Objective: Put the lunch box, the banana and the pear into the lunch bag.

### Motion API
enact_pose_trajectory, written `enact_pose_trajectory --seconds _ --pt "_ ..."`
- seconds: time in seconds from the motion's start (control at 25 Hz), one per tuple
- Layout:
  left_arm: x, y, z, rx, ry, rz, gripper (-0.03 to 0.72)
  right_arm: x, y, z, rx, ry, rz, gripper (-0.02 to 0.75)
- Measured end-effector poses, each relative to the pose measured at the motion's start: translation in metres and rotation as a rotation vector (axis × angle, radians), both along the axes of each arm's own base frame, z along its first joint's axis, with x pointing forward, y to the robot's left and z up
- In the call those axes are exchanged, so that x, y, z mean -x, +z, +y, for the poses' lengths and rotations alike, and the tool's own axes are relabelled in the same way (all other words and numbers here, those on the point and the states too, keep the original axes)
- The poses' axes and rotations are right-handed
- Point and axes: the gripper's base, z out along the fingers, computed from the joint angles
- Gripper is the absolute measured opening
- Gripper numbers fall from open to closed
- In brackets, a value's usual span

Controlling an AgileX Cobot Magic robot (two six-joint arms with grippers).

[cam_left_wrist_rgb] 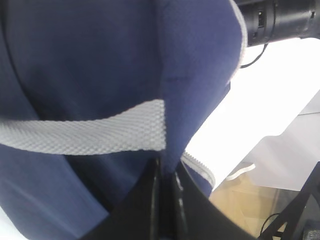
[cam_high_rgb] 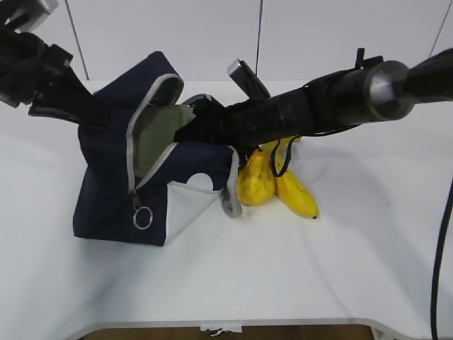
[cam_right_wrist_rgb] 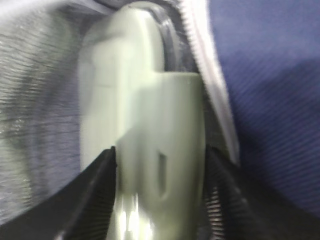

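The navy lunch bag stands at left with its zipped flap hanging open. My left gripper is shut on a fold of the bag's navy fabric, holding the top up; in the exterior view it meets the bag at the back left. My right gripper is shut on the sage-green lunch box, which sits in the bag's mouth. The yellow pear and the banana lie together on the table just right of the bag.
The bag's grey zipper with its ring pull hangs at the front. A grey webbing handle crosses the left wrist view, and another hangs beside the pear. The white table ends at the near edge.
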Motion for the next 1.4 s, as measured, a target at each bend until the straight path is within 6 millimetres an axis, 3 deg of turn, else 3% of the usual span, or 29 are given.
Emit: enact_pose_trajectory --seconds 0.4,0.68,0.92,1.4 --pt "0.0 -0.002 0.0 0.001 -0.007 0.013 -0.007 0.001 0.002 0.001 -0.014 0.021 0.002 0.497" --pt "0.0 -0.002 0.0 0.002 -0.012 0.018 -0.007 -0.005 0.018 0.002 0.086 0.106 -0.024 0.511" --pt "0.001 -0.002 -0.001 0.004 -0.017 0.023 -0.007 -0.011 0.049 0.0 0.265 0.226 -0.034 0.512" --pt "0.001 -0.003 0.0 -0.002 -0.019 0.023 -0.007 -0.015 0.113 -0.013 0.483 0.278 -0.024 0.515"
